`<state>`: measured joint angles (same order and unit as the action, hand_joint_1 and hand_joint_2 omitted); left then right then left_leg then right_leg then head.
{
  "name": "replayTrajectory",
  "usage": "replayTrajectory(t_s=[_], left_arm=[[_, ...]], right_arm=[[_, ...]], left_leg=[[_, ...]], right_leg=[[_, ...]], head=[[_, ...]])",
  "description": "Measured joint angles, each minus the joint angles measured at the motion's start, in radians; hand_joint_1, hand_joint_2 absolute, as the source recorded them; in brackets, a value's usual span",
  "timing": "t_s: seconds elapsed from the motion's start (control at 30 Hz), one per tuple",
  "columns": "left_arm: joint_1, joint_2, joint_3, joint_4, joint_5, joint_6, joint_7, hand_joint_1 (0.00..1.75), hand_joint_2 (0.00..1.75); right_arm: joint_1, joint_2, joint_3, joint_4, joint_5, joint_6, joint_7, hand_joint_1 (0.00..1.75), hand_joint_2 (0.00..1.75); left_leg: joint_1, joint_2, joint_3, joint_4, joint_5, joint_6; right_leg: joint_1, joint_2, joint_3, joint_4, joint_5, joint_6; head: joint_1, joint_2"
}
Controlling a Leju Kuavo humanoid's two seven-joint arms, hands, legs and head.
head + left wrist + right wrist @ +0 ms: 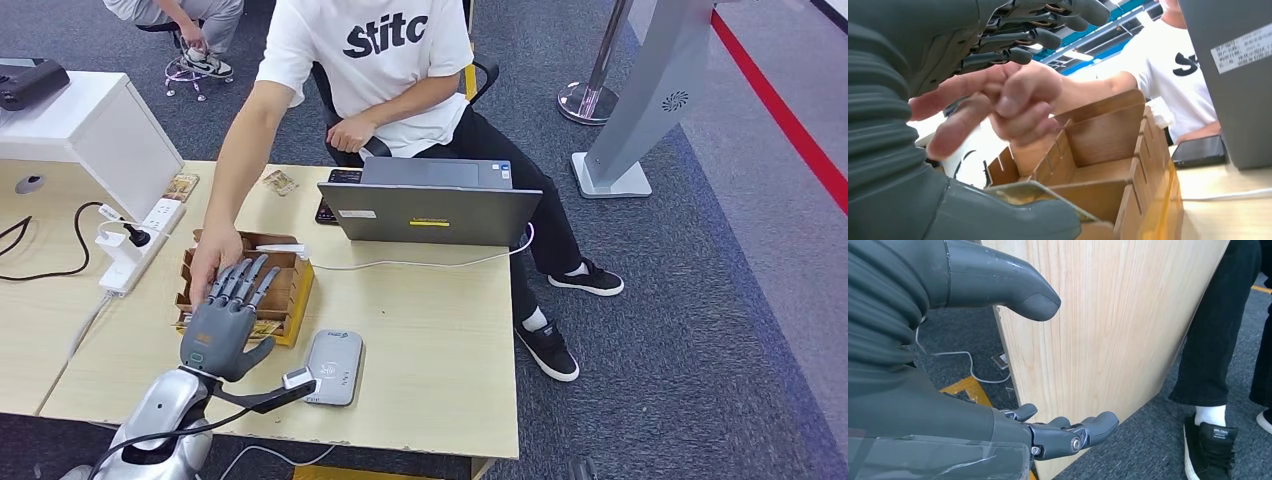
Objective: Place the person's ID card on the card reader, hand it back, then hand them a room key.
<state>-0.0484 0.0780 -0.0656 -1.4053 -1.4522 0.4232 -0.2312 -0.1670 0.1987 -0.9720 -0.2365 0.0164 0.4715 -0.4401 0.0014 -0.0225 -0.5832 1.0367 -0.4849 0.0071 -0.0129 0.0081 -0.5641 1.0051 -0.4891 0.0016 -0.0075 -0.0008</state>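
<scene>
My left hand (pixel 225 318) hovers over a wooden card box (pixel 290 283) on the table, fingers straight and spread, thumb out to the side, nothing gripped. A person's hand (pixel 213 256) reaches in and touches my fingers (pixel 1018 37); in the left wrist view their curled hand (pixel 1008 102) sits between my fingers and thumb. A yellowish card (pixel 1034 192) lies just past my thumb, at the box's near compartment. The grey card reader (pixel 333 367) lies flat near the table's front edge, right of my hand. My right hand (pixel 998 390) hangs beside the table's side panel, fingers apart, holding nothing.
A grey laptop (pixel 430 208) stands at the table's far side with a dark phone (pixel 335 190) beside it and a white cable across the top. A power strip (pixel 135 245) lies at the left. The seated person (pixel 385 70) faces me; their shoe (pixel 1210 442) is near my right hand.
</scene>
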Motion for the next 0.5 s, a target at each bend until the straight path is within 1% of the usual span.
replayTrajectory(t_s=[0.5], left_arm=[[0.0, 0.011, 0.0, 0.024, 0.001, -0.004, 0.006, 0.0, 1.75]], right_arm=[[0.0, 0.0, 0.0, 0.0, -0.003, 0.0, 0.0, 0.0, 1.75]], left_leg=[[0.0, 0.0, 0.0, 0.0, 0.0, 0.0]], right_leg=[[0.0, 0.0, 0.0, 0.0, 0.0, 0.0]], head=[[0.0, 0.0]])
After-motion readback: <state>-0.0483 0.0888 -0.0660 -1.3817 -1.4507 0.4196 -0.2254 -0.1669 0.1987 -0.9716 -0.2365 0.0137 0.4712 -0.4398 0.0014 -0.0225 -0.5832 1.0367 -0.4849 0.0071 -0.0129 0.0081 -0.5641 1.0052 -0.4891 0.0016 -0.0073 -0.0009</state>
